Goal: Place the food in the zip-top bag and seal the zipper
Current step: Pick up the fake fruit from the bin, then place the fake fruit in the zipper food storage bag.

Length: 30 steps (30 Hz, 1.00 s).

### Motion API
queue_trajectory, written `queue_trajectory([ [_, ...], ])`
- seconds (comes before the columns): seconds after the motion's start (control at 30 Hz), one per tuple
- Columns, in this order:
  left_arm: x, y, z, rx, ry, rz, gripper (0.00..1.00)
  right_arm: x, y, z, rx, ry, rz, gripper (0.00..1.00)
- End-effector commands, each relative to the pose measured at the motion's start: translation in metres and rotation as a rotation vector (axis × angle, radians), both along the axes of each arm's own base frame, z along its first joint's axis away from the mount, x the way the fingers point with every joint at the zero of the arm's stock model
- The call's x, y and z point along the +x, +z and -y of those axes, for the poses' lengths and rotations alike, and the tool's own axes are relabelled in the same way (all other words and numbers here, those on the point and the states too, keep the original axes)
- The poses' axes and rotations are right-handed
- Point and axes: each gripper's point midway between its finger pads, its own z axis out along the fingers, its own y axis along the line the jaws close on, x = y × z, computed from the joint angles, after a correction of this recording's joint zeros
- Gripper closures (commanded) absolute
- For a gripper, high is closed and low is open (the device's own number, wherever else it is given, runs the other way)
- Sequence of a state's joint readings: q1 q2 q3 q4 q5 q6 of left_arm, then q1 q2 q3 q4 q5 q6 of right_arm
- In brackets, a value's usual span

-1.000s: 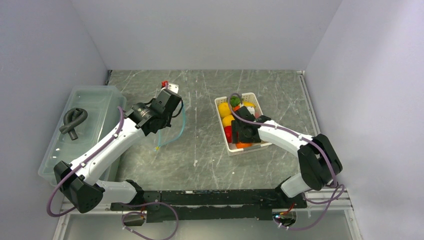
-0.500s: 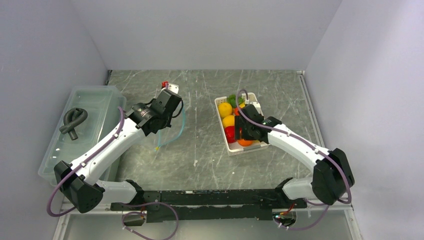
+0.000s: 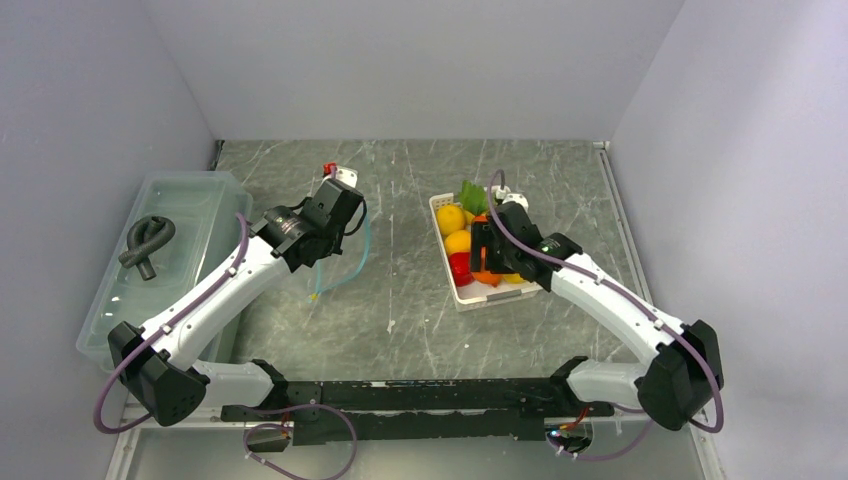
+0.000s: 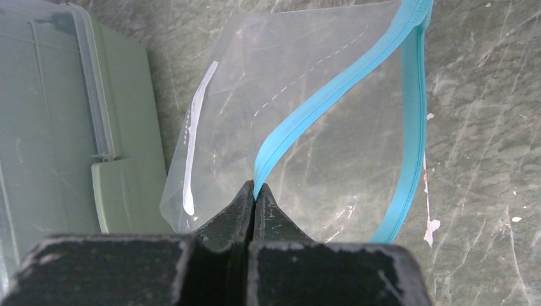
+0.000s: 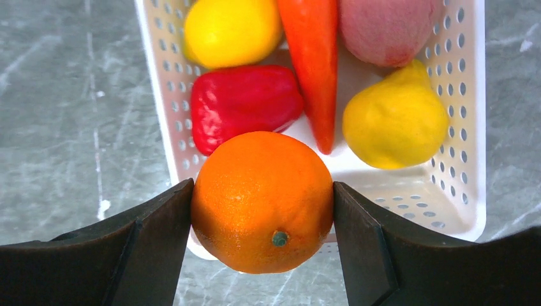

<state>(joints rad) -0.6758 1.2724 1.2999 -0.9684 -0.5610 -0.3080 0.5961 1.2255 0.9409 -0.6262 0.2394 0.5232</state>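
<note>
Zip-top bag (image 4: 300,137) lies on the grey marbled table (image 3: 400,300) at the left, beside the translucent lidded bin (image 4: 51,127). The left gripper (image 4: 254,186) is pinched tight on 1 lip of the teal zipper (image 4: 325,95). The other lip curves away along the tabletop, so the mouth gapes only as far as that 1 pinch lifts it.

Well apart from the bag, the right gripper (image 5: 263,191) is clamped on the orange (image 5: 261,210), its 2 fingers pressing opposite sides. It holds the orange over the near rim of the white perforated basket (image 5: 469,127), where the red pepper (image 5: 242,102), carrot (image 5: 316,64) and pear-shaped yellow fruit (image 5: 395,121) lie.

Risks, as I judge them:
- The smooth, round orange is held at only 2 small contacts and could roll out during the carry.
- The thin film could sag and narrow the mouth.
- An orange nudging the zipper could drag the lip out of the pinch.
</note>
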Motion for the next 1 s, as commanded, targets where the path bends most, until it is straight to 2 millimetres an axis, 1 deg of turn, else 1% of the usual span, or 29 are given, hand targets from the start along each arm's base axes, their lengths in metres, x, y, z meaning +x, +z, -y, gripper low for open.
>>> queue_trajectory([
  [0.0, 0.002, 0.007, 0.004, -0.026, -0.011, 0.028, 1.0, 0.012, 0.053, -0.023, 0.141, 0.065, 0.13, 0.57],
  [0.27, 0.002, 0.007, 0.006, -0.032, -0.017, 0.024, 1.0, 0.008, 0.113, -0.061, 0.346, 0.217, 0.281, 0.58],
  [0.33, 0.002, 0.007, 0.006, -0.034, -0.018, 0.025, 1.0, 0.009, 0.125, -0.07, 0.373, 0.238, 0.312, 0.58],
  [0.4, 0.001, 0.008, 0.005, -0.035, -0.017, 0.026, 1.0, 0.005, 0.134, -0.083, 0.404, 0.283, 0.329, 0.58],
  [0.57, 0.0, 0.008, 0.006, -0.039, -0.021, 0.028, 1.0, 0.0, 0.153, -0.113, 0.443, 0.358, 0.379, 0.58],
  [0.73, 0.0, 0.009, 0.006, -0.046, -0.023, 0.029, 1.0, -0.003, 0.168, -0.142, 0.477, 0.425, 0.418, 0.59],
  [0.97, 0.0, 0.011, 0.008, -0.065, -0.029, 0.033, 1.0, -0.004, 0.175, -0.178, 0.505, 0.501, 0.453, 0.59],
])
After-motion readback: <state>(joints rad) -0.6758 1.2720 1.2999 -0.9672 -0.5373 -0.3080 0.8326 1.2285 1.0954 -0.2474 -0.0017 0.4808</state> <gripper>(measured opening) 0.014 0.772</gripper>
